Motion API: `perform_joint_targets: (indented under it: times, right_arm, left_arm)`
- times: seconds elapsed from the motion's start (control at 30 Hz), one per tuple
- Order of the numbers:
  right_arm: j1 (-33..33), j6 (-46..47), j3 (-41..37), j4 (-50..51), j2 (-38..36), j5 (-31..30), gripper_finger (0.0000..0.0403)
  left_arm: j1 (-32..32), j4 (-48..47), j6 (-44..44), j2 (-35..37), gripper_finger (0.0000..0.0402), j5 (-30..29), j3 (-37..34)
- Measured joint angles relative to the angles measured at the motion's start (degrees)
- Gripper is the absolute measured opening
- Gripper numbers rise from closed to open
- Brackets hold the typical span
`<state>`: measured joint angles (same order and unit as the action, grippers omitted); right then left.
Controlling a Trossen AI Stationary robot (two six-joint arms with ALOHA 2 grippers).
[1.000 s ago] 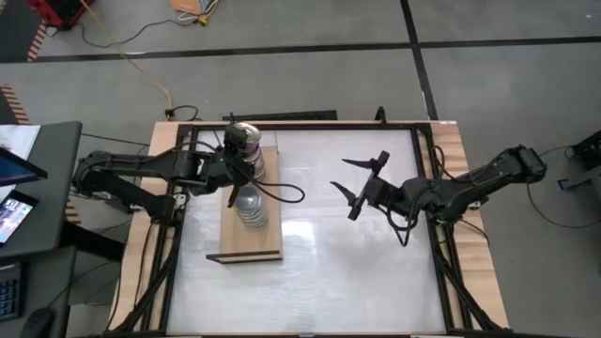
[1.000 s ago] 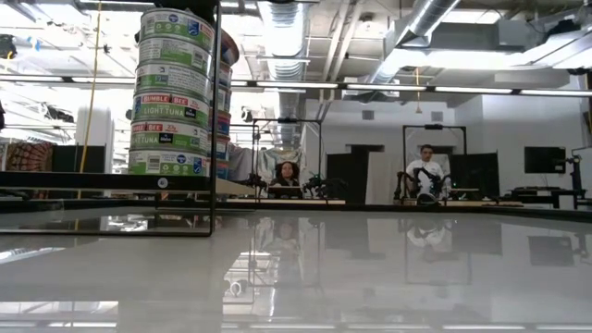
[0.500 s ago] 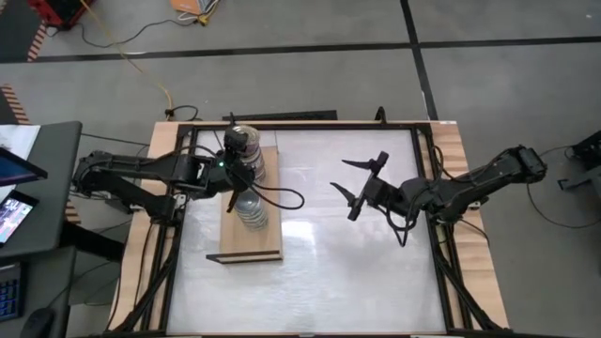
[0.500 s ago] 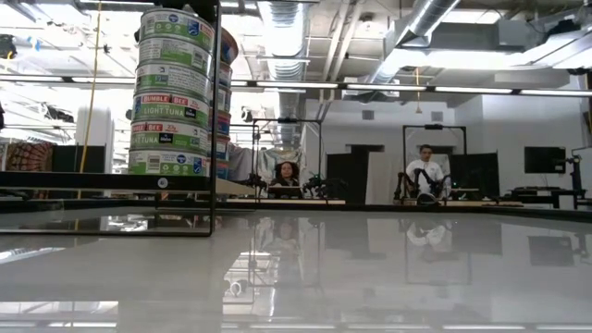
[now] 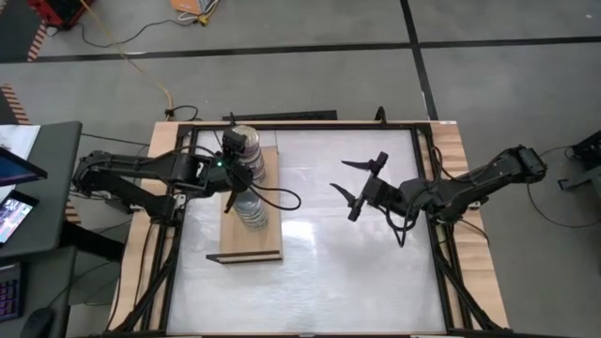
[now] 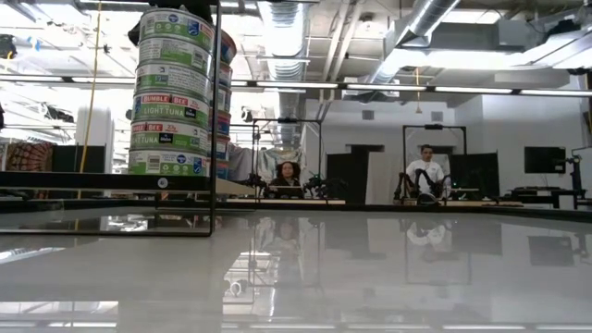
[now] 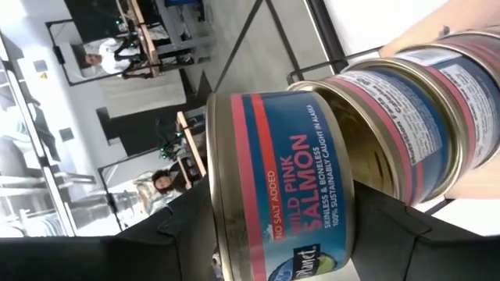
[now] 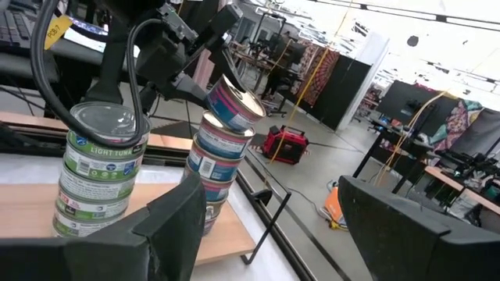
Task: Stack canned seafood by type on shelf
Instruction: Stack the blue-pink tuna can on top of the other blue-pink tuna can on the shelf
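Observation:
On the tan shelf (image 5: pixel 249 246) stand two stacks of canned seafood. The nearer one holds green light-tuna tins (image 8: pixel 98 172), the farther one blue-and-pink salmon tins (image 8: pixel 215 164). My left gripper (image 7: pixel 281 234) reaches in from the table's left at the top of the salmon stack, part open around one more salmon tin (image 8: pixel 234 101), which is tilted there. My right gripper (image 5: pixel 359 180) hangs open above the middle of the table, apart from everything and pointing toward the shelf. My left gripper has the salmon tin between its two fingers, one finger (image 7: pixel 176 234) at the lid end (image 7: pixel 215 203) and the other at the bottom end (image 7: pixel 348 211). The fingers come from the table's left, slanting slightly down. The tin is tilted over the stack's top tin (image 7: pixel 367 94); I cannot tell whether its lower rim rests there.
The shelf's near edge (image 5: pixel 246 239) is bare board. The white tabletop (image 5: pixel 347 263) spreads right of the shelf, with wooden rails at its sides. Beyond the table's far edge, people sit at other tables in the room (image 6: pixel 425 171).
My left gripper has rolled a little at the top of the salmon stack without leaving its place. The tilted tin has shifted a little, and both stacks stand as before.

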<state>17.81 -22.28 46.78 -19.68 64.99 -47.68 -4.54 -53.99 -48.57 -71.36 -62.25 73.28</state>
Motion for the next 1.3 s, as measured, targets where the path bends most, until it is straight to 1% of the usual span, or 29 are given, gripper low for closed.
perform_joint_targets:
  times: [0.43, 0.57, 0.7, 0.8, 1.07, 1.2, 1.3]
  right_arm:
    - [0.15, 2.44, 0.0, 0.81, 0.0, 0.09, 0.0321]
    - [0.16, 2.54, 0.0, 0.81, 0.0, 0.15, 0.0321]
    - [0.15, 2.54, 0.0, 0.83, 0.0, 0.15, 0.0321]
    - [0.15, 2.78, 0.0, 1.08, 0.0, 0.15, 0.0321]
    - [0.15, 2.8, 0.0, 1.16, 0.0, 0.15, 0.0321]
    - [0.15, 2.93, 0.0, 1.16, 0.0, 0.15, 0.0321]
    - [0.15, 3.01, 0.0, 1.17, 0.0, 0.15, 0.0321]
  left_arm:
    - [0.0, -0.62, -1.09, 0.01, 0.0235, -0.39, 0.04]
    - [0.0, -0.61, -0.97, 0.01, 0.0265, -2.35, 0.04]
    - [-0.02, -0.67, -1.03, -0.01, 0.0307, -2.58, 0.04]
    - [-0.02, -1.12, -1.46, 0.01, 0.0325, -2.63, 0.06]
    - [-2.17, -2.56, 2.03, 0.0, 0.0327, -2.56, 0.07]
    - [-2.22, -2.82, 3.14, -0.01, 0.0326, -2.36, 0.07]
    - [-1.93, -3.93, 4.41, -0.01, 0.0326, -1.15, 0.39]
